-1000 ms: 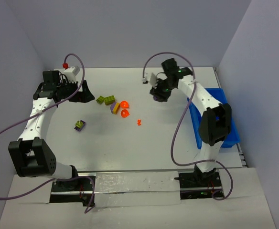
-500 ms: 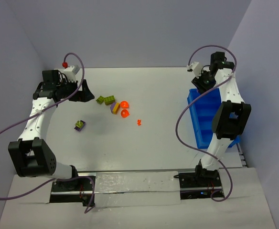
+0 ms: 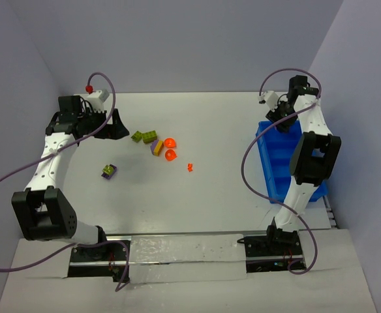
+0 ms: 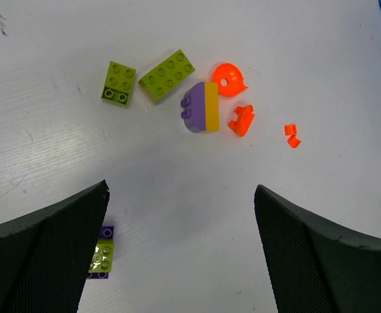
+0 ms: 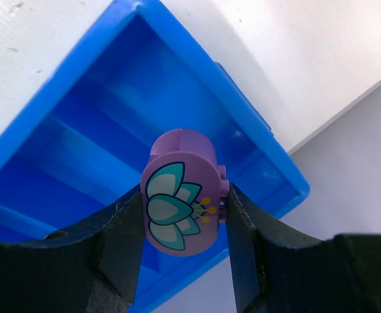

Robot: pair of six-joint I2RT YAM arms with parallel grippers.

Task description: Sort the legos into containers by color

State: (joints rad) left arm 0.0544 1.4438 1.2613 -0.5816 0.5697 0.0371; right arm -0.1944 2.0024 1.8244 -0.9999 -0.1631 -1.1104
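Observation:
My right gripper (image 5: 184, 215) is shut on a rounded purple lego (image 5: 181, 195) with a teal flower print, held above the far end compartment of the blue tray (image 5: 60, 98); from above the gripper (image 3: 283, 121) hangs over the tray's far end (image 3: 272, 171). My left gripper (image 4: 181, 215) is open and empty above the table at the far left (image 3: 115, 127). Ahead of it lie two lime-green bricks (image 4: 166, 75), a purple-and-yellow piece (image 4: 202, 107), orange pieces (image 4: 228, 78) and a small orange bit (image 4: 291, 135). A green-on-purple brick (image 4: 101, 257) lies by its left finger.
The enclosure's back wall and right wall stand close to the tray (image 3: 314, 189). Purple cables loop off both arms. The loose pieces cluster left of the table's middle (image 3: 158, 145), with the green-on-purple brick (image 3: 109, 171) apart to the left.
My right arm has swung from the table's middle to the far right with the purple piece, ending over the tray's far end. The left arm has not moved.

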